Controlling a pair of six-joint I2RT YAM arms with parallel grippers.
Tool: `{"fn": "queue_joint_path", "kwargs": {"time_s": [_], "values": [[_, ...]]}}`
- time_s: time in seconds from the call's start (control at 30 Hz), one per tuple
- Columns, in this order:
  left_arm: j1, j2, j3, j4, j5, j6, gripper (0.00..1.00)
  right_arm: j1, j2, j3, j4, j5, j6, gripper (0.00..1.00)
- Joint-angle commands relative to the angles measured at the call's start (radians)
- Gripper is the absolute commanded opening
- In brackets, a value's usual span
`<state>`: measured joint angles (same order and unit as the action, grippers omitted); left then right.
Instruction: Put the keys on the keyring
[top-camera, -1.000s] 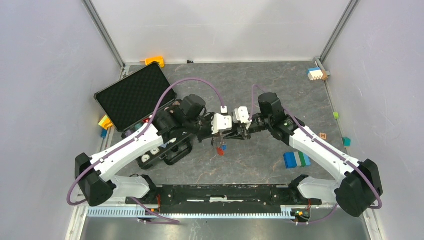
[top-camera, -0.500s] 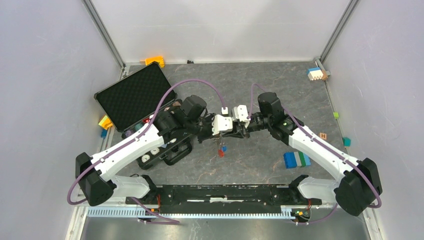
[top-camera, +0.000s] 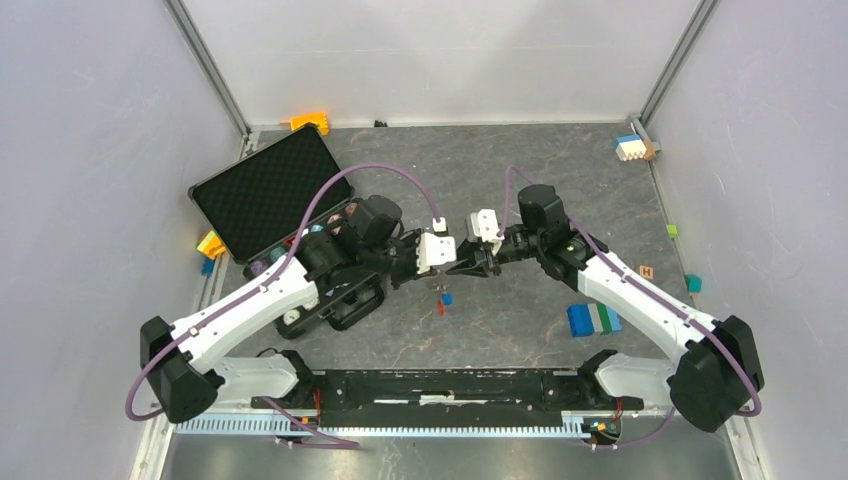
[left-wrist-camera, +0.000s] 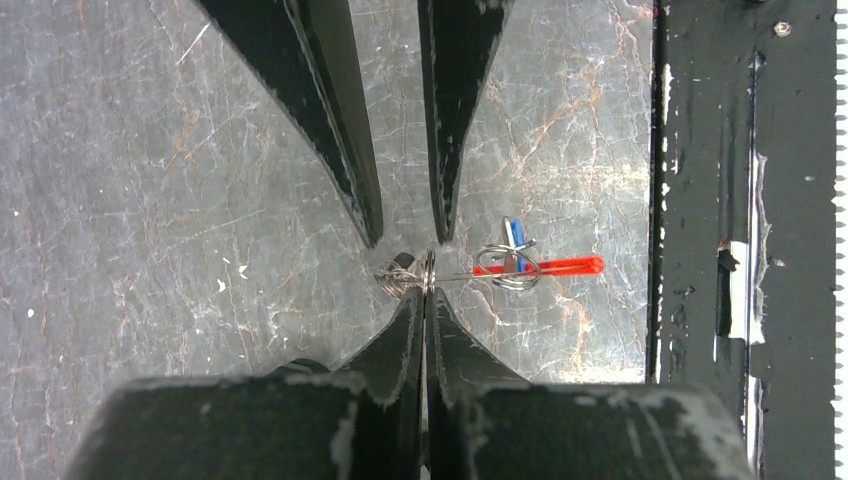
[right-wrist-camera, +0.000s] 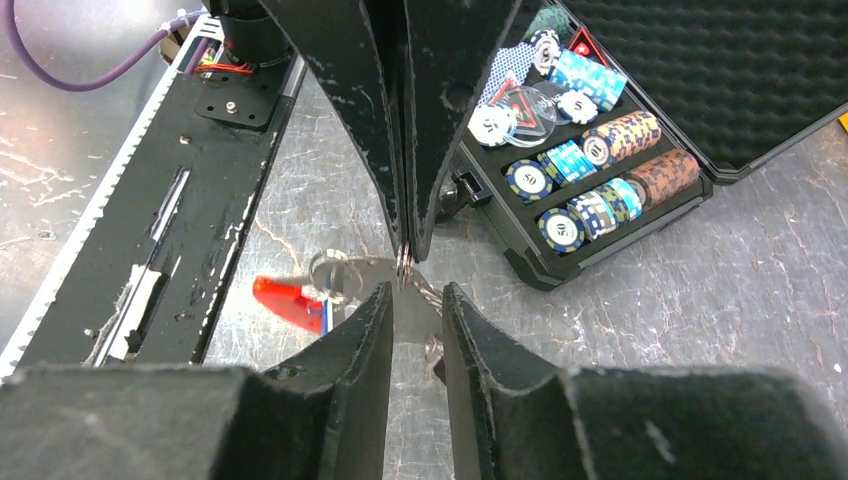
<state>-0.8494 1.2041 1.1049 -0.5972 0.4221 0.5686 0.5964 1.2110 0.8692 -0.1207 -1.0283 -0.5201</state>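
Note:
My left gripper (left-wrist-camera: 427, 295) is shut on the small metal ring (left-wrist-camera: 428, 270) of the keyring and holds it above the table. The silvery chain bunches beside the ring (left-wrist-camera: 398, 277). The long red clip (left-wrist-camera: 560, 265) and a blue key head (left-wrist-camera: 515, 232) hang from a second ring (left-wrist-camera: 508, 270). I cannot pick out a red-headed key. My right gripper (right-wrist-camera: 417, 290) is open, its fingertips straddling the chain right at the held ring (right-wrist-camera: 403, 265), tip to tip with the left gripper (right-wrist-camera: 405, 245). In the top view both grippers (top-camera: 444, 272) (top-camera: 458, 267) meet mid-table, the keyring (top-camera: 441, 297) dangling below.
An open black case of poker chips (top-camera: 270, 190) lies left of the grippers and shows in the right wrist view (right-wrist-camera: 600, 150). A blue-green block (top-camera: 593, 318) lies right. Small blocks sit at the back corners (top-camera: 310, 122) (top-camera: 632, 148). A black rail (top-camera: 440, 385) runs along the near edge.
My left arm has drawn back a little to the left with the keyring still in its fingers. The right gripper has stayed close to the held ring.

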Motion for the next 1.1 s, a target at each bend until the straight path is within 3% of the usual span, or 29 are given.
{"fn": "queue_joint_path", "kwargs": {"time_s": [0.0,0.63,1.07], "values": [[0.021,-0.055,-0.025,0.089,0.044,0.019,0.02,-0.015,-0.016,-0.007,0.046,-0.038,0.018,0.31],[0.023,-0.025,-0.002,0.088,0.073,-0.007,0.02,0.0,0.03,-0.036,0.171,-0.07,0.139,0.3],[0.023,-0.021,-0.001,0.088,0.075,-0.012,0.02,0.009,0.044,-0.037,0.188,-0.071,0.159,0.21]]}}
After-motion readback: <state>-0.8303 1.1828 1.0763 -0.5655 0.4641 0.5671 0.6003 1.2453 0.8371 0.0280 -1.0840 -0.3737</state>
